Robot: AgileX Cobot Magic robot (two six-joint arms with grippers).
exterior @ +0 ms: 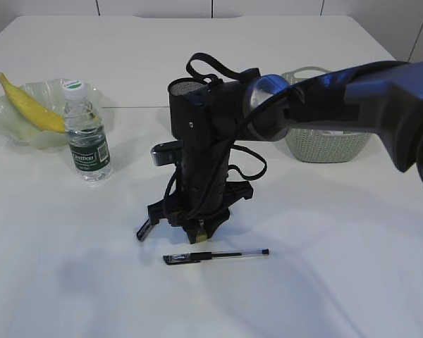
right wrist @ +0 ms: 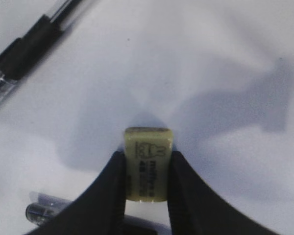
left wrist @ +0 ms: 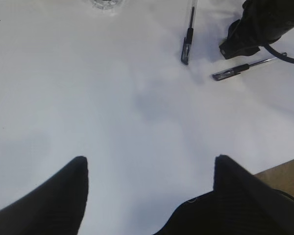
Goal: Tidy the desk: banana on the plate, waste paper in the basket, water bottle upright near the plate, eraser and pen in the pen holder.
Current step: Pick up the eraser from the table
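I read the job as a bit past halfway. The banana already lies in the plate at the tabletop's ten o'clock corner in my exterior view, and the bottle stands upright, cap on, just beside the plate at its four o'clock. Those two items look done.

The basket sits at two o'clock, mostly behind my right arm; I cannot see inside it, and no loose paper shows anywhere on the tabletop, so I cannot say if that step is finished.

What I am on now is the eraser. My right tool is down at the tabletop near centre, clenched on the eraser: the wrist view shows both fingers pressed against its sides, with the block at or just off the surface. It has yet to go into the holder, whose mesh rim peeks out behind the arm at twelve o'clock from the tool.

Two pens remain out: one pen just at six o'clock of the tool, and a second pen visible in the left wrist view. My left tool hangs released and empty over bare tabletop.
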